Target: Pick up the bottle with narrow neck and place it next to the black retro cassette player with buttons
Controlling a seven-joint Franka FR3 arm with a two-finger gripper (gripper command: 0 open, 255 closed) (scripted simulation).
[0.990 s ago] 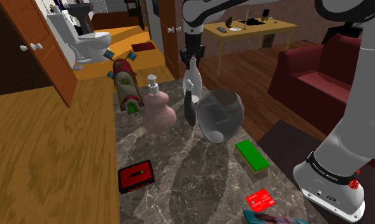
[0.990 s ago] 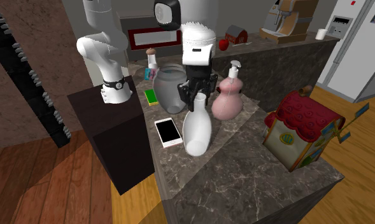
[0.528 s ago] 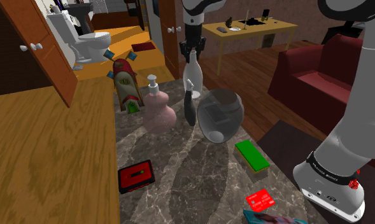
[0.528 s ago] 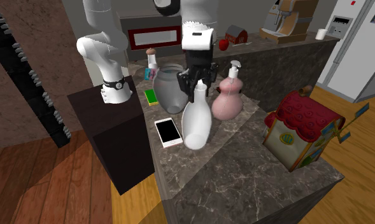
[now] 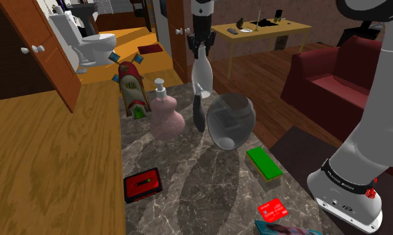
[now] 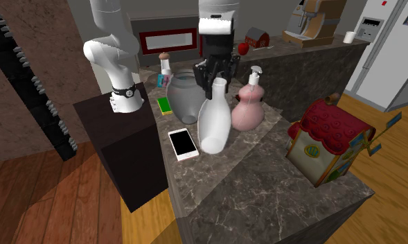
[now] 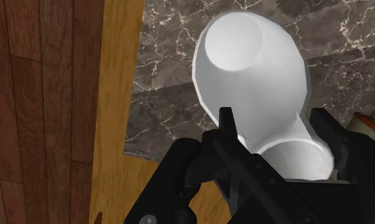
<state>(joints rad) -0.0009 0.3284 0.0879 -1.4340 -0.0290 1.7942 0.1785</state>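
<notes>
- While it hangs clear above the dark marble counter [image 5: 188,173], the plain white narrow-necked bottle [image 5: 201,72] is pinched at its neck by the black two-finger gripper [image 5: 200,47].
- Near it stand a pink pump dispenser [image 5: 167,115] and a round grey jar [image 5: 229,121].
- Well apart, towards the shoulder view's lower edge, lies the flat red-and-black cassette player [image 5: 143,185].
</notes>
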